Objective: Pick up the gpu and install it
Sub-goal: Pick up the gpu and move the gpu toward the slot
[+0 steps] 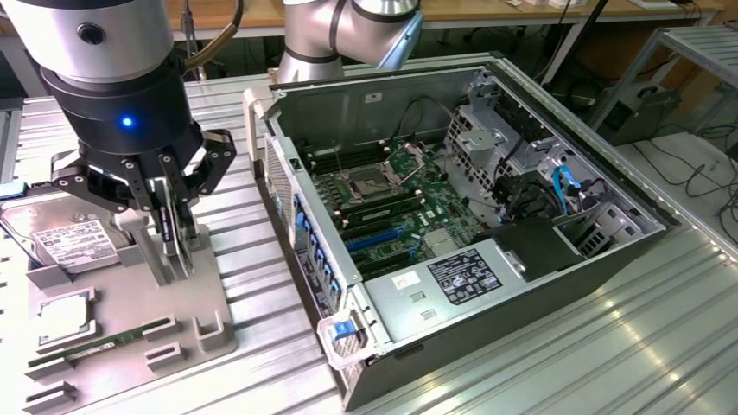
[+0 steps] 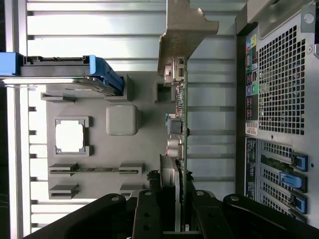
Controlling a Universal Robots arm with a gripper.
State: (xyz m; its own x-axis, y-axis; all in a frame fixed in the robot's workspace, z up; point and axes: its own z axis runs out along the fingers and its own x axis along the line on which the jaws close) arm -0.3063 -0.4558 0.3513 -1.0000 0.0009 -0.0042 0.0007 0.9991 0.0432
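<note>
I see a ribbed aluminium table (image 1: 554,346), brushed sheen, at the exterior view's lower right, a matt grey plastic tray (image 1: 116,277), dull bare sheet metal inside the computer case (image 1: 346,108), the gpu (image 2: 182,117), green laminate edge with a satin metal bracket (image 2: 185,30), a matt black gripper (image 2: 177,199)

Fingers (image 1: 154,203) gripping gpu (image 1: 173,252) (edge-on), grey tray (image 1: 121,341), open computer case (image 1: 369,108)

A ribbed silver aluminium tabletop (image 1: 600,346) of long parallel slats runs across the scene. Bright light glares off the slats toward the exterior view's right. Behind it, a long light-brown wooden workbench (image 1: 485,10) spans the back. At the exterior view's right, a grey metal frame rack (image 1: 692,43) stands above a pale floor (image 1: 675,160) strewn with dark cables (image 1: 706,177).
</note>
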